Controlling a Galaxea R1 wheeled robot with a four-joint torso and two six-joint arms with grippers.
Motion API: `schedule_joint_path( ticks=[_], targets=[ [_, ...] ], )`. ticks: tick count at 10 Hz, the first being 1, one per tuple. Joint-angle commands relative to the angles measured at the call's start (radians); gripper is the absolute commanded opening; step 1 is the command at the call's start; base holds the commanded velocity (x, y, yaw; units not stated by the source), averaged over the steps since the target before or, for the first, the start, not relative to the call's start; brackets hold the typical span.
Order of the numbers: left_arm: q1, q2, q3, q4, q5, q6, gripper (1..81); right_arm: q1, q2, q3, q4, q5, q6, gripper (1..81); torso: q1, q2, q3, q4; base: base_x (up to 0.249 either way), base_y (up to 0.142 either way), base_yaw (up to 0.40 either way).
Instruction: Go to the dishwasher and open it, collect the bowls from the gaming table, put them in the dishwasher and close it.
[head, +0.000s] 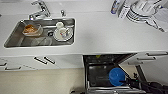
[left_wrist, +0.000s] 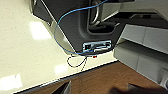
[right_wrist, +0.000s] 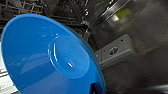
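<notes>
**Blue bowl held over the open dishwasher**

The right gripper reaches in from the lower right of the head view and meets the blue bowl at its rim. In the right wrist view the bowl is tilted on edge, its inside and round bottom facing the camera, and a dark fingertip sits against the rim at the lower edge. The fingers look closed on that rim, though most of the gripper is cut off by the picture's edge and its second finger cannot be made out.

The dishwasher stands open under the white counter, to the right of the sink. The bowl hangs over its dark interior. Behind the bowl, the wire racks and the inner wall are blurred and hard to read.

The left gripper cannot be told open or closed: the left wrist view shows pale floor, a strip of brown wood flooring, a blue cable on the robot's dark body, and white drawer fronts.

In the sink lie an orange-stained container and a cup on a plate. Stacked plates at the counter's far right are partly cut off.
</notes>
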Motion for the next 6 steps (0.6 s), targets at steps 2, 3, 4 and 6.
schedule_joint_path(
  ticks=[2,3,4,6],
  targets=[
    [0.108,0.053,-0.071,-0.020,-0.011,-0.004,81.1,0.211,0.070,-0.102,0.037,-0.173,0.047,1.0,0.000,0.000,0.000,0.000,0.000,0.000,0.000],
    [0.110,0.053,-0.071,-0.014,-0.011,-0.004,81.1,0.235,0.071,-0.136,0.062,-0.176,0.047,1.0,0.000,0.000,0.000,0.000,0.000,0.000,0.000],
    [0.111,0.053,-0.072,-0.012,-0.011,-0.004,81.1,0.254,0.071,-0.145,0.069,-0.177,0.047,1.0,0.000,0.000,0.000,0.000,0.000,0.000,0.000],
    [0.111,0.055,-0.077,-0.008,-0.012,-0.004,81.1,0.255,0.074,-0.142,0.073,-0.177,0.047,81.1,0.000,0.000,0.000,0.000,0.000,0.000,0.000]
  ],
)
